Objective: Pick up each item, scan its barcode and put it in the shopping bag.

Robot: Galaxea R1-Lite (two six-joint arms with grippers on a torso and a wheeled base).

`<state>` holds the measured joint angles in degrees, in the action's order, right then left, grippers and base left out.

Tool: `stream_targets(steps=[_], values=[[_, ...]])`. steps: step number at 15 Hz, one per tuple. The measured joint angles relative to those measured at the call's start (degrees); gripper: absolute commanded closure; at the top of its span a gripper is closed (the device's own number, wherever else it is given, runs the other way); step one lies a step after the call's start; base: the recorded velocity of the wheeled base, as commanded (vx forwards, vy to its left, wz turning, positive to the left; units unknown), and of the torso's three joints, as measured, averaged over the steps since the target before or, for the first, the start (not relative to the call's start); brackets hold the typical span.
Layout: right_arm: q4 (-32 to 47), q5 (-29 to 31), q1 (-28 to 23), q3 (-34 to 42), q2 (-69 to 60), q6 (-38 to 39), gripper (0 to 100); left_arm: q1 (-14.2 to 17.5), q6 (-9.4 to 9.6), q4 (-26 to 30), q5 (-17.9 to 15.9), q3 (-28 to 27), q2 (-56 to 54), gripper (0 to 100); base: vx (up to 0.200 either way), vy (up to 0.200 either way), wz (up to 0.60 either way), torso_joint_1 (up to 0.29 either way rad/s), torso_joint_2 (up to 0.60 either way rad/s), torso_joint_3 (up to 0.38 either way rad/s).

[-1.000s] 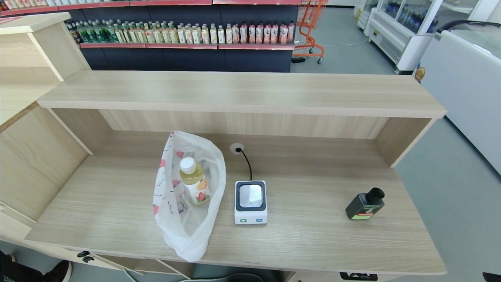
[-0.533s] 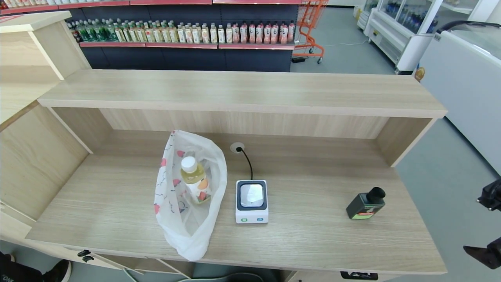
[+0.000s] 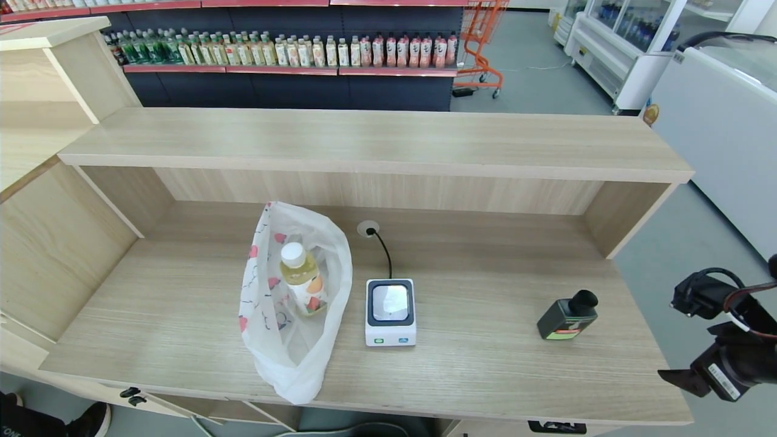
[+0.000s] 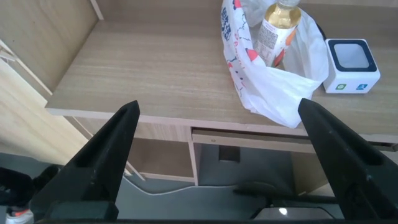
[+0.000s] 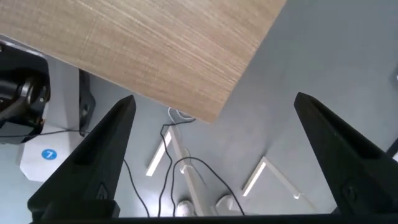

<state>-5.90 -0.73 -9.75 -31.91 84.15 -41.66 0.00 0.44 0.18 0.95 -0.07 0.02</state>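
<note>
A white patterned shopping bag (image 3: 294, 315) lies open on the counter, left of centre, with a yellow drink bottle (image 3: 299, 276) inside it. Just to its right stands the white barcode scanner (image 3: 390, 311). A dark bottle with a black cap (image 3: 567, 317) lies near the counter's right end. My right arm (image 3: 728, 352) hangs off that end, beyond the counter edge. My right gripper (image 5: 217, 162) is open over the floor and holds nothing. My left gripper (image 4: 217, 155) is open and empty in front of and above the counter's front edge, facing the bag (image 4: 273, 87), the bottle (image 4: 277, 28) and the scanner (image 4: 351, 65).
The wooden counter (image 3: 485, 364) has a raised shelf along its back and side walls at both ends. A black cable runs from the scanner to a hole (image 3: 367, 229) at the back. The counter's corner (image 5: 155, 50) juts over grey floor with loose cables (image 5: 180, 168).
My right arm has come up into the head view at the right edge, beside the counter's end. The bag, the scanner and the dark bottle have not moved.
</note>
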Motion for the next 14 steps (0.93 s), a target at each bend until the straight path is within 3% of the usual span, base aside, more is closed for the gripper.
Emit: stream_targets(steps=[3,6,14], values=[[-5.23,-0.35,3.0,-2.78,5.14,0.0,0,0.0,0.0,0.0,0.0,0.0,0.0,0,0.0,0.0,0.0,0.0,0.0,0.0],[-5.67,-3.91,4.8,-5.13,8.92,-1.23,0,0.0,0.0,0.0,0.0,-0.02,0.0,0,0.0,0.0,0.0,0.0,0.0,0.0],[-7.36,-5.32,7.85,-8.77,15.21,-2.07,0,0.0,0.0,0.0,0.0,-0.02,0.0,0,0.0,0.0,0.0,0.0,0.0,0.0]])
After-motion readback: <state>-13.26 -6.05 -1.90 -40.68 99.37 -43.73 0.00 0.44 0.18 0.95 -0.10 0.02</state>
